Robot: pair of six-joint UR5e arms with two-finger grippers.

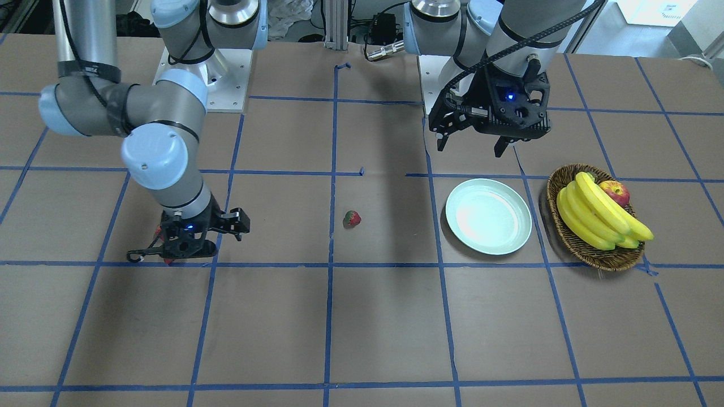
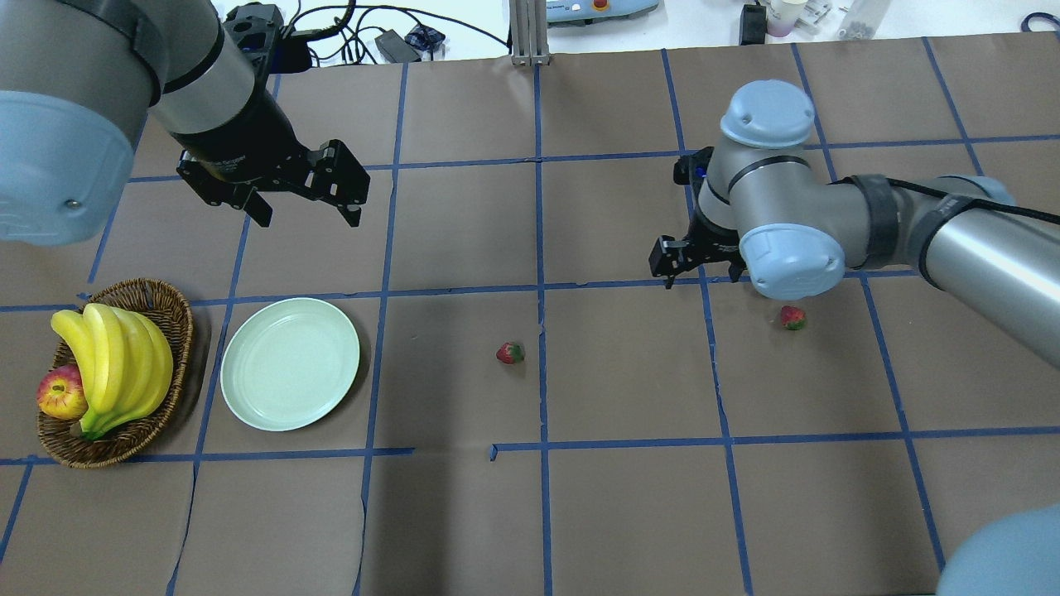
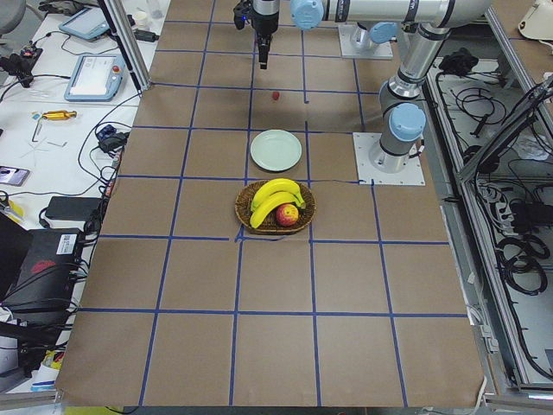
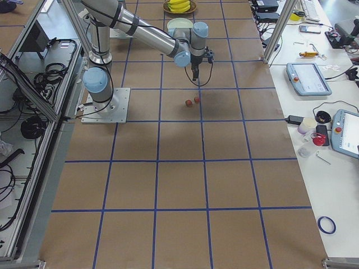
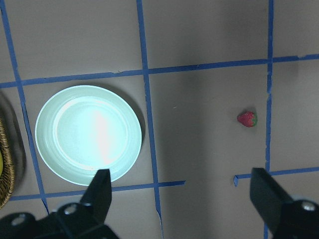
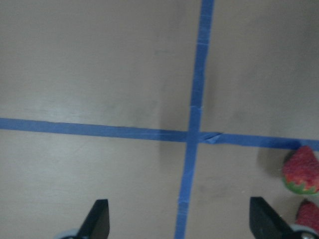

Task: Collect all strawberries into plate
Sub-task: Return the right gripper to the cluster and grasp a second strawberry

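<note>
- Right end effector spread wide, gripping nothing, low over the right half of the counter, two strawberries close together just beside it.
- Left end effector wide and bare, raised near the empty plate on the left half.
- Third strawberry alone near mid-counter.
- Liable, closing on one of the pair, to knock its neighbour rolling.

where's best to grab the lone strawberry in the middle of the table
Probably the red body of the middle strawberry, squeezed across its width, coming straight down from above. It lies on its side on the table, green cap toward the robot's right, nothing close around it.
</note>
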